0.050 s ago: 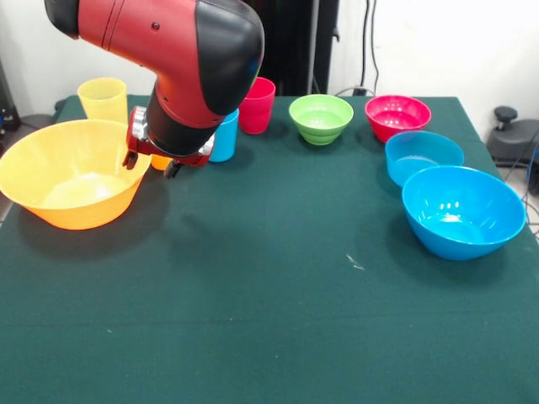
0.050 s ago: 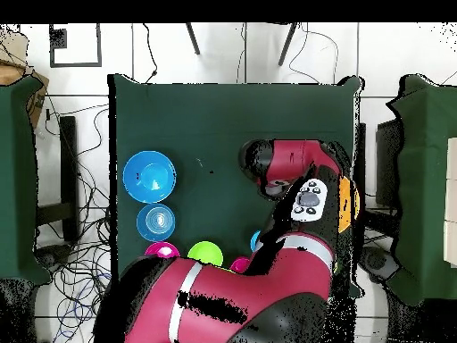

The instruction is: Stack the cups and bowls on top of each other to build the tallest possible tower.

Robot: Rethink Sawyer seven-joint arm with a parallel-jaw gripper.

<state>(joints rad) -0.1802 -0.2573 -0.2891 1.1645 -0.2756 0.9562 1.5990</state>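
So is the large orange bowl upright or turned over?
Upright: the large orange bowl sits open side up on the table, its inside showing and empty.

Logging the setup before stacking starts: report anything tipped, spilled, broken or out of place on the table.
Nothing stands out. The large orange bowl, large blue bowl, small blue bowl, green bowl and magenta bowl sit upright and empty, unstacked. The yellow cup and red cup stand upright. Nothing looks spilled or cracked.
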